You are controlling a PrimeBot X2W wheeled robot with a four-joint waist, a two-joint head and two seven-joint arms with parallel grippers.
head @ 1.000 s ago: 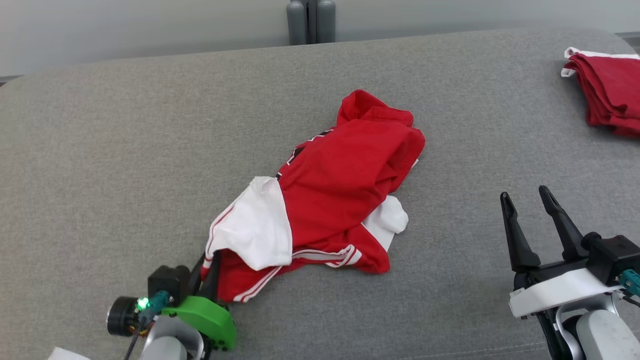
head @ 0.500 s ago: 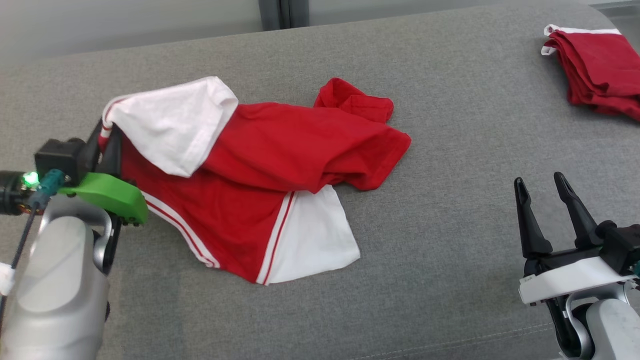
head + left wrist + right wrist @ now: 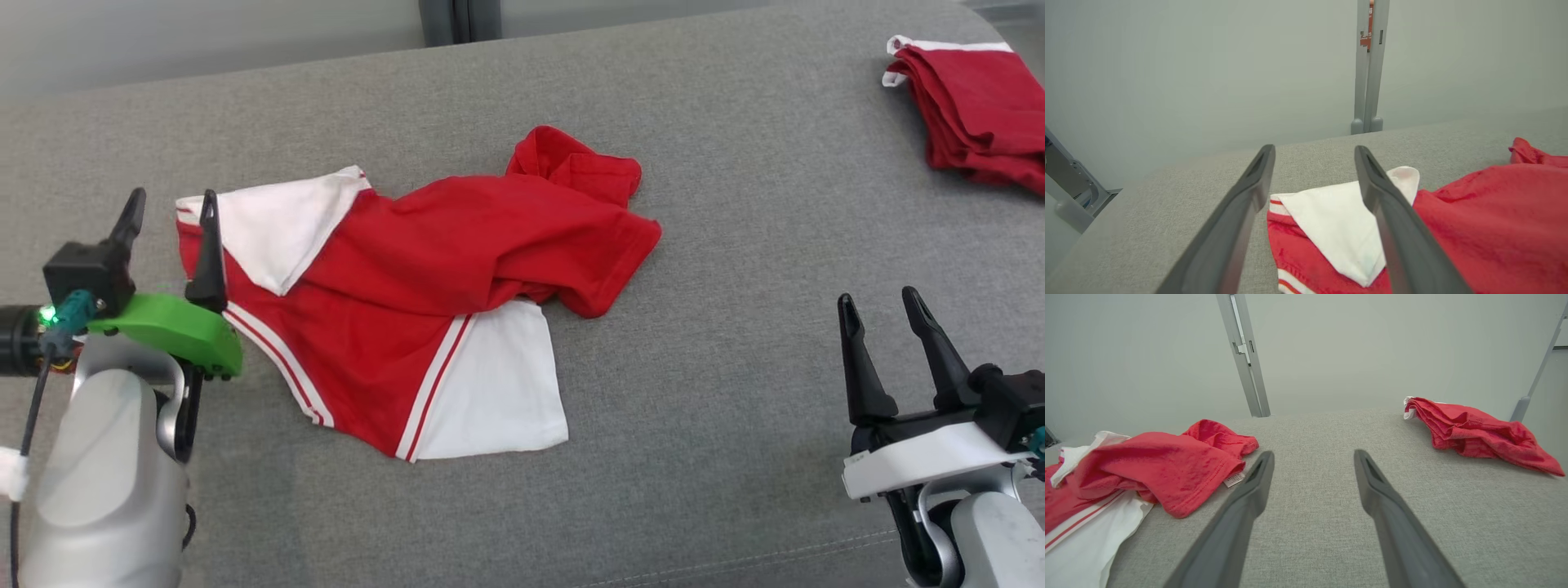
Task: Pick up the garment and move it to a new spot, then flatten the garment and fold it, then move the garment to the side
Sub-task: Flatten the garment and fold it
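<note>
1. The left gripper (image 3: 174, 200) stands at the left edge of the head view. Its fingers (image 3: 208, 253) are spread wide and hold nothing. The left wrist view shows the garment's white corner (image 3: 1331, 220) lying low between them. Whether the inner finger touches the cloth cannot be told.
2. The garment (image 3: 457, 261), red with white panels and stripes, lies on the counter (image 3: 718, 392) left of the middle. The edge nearest the robot, with its white panel (image 3: 498, 392), lies fairly flat. The red part farther back is bunched and lapped over itself, and a crumpled lump (image 3: 571, 163) sits at the far side.
3. Judging from how it lies, the move to a new spot looks done and flattening is the step in hand. No fold has been made yet.
4. The next move probably calls for a grip on the left corner and another on the bunched right side. The two would then be drawn apart so the lapped red layer opens out.
5. The right gripper (image 3: 878, 298) hovers at the lower right over bare counter, fingers apart and empty. It is well apart from the garment, so it would have to reach left to the red hem (image 3: 1184, 502).
6. A red pile (image 3: 980, 114) rests at the far right corner, well apart from everything else. It likely needs no handling.
</note>
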